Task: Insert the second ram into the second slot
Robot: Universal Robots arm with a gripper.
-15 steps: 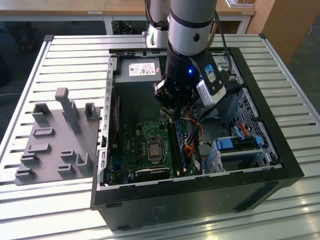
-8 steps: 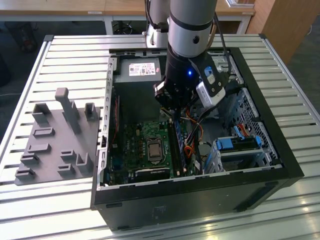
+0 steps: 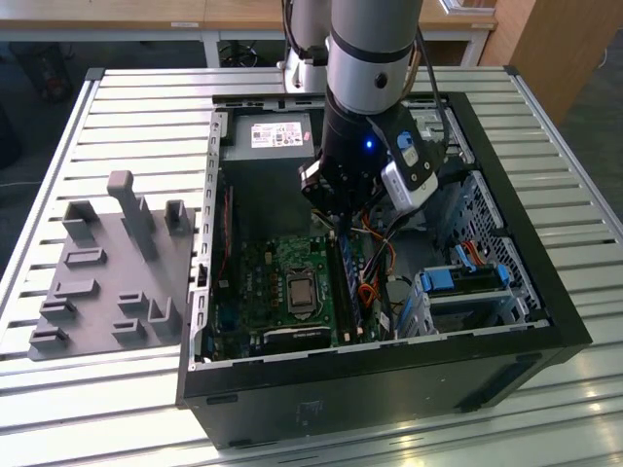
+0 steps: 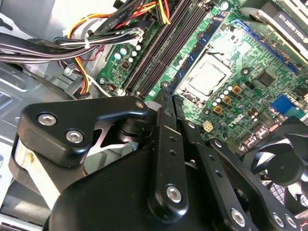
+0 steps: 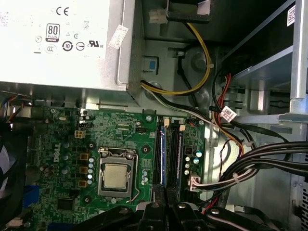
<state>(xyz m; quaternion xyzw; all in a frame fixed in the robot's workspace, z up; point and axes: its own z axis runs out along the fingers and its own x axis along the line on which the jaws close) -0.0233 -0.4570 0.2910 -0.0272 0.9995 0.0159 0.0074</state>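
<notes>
The second ram point(image 5: 162, 156) should handle as a light, stiff and rather brittle thing. It is a thin board that will not take bending, with bare chips on its face. I judge it is best held by its long upper edge or its short ends and pressed straight down (a slanted push could strain the slot's clips).

It shows as a narrow blue strip seen edge-on, standing upright in a dark slot of the green motherboard point(image 5: 72, 144), just beside the square processor socket point(image 5: 115, 175). Another dark slot runs parallel to it, a lane further from the socket. I take the blue strip for the task's, because the gripper lines up with its end, but that is a judgement, not a certainty.

The gripper point(image 4: 167, 98) has its fingers drawn together with nothing visible between them. Its tip sits at the near end of that blue strip — whether touching or just above it, I cannot tell.

In the exterior view the arm point(image 3: 375, 58) comes down from the top centre of the frame into the open computer case point(image 3: 545, 292). It ends over the slots in the middle of the picture. A grey fixture plate point(image 3: 107, 282) lies well apart at the exterior view's left, on the slatted table point(image 3: 146, 107).
</notes>
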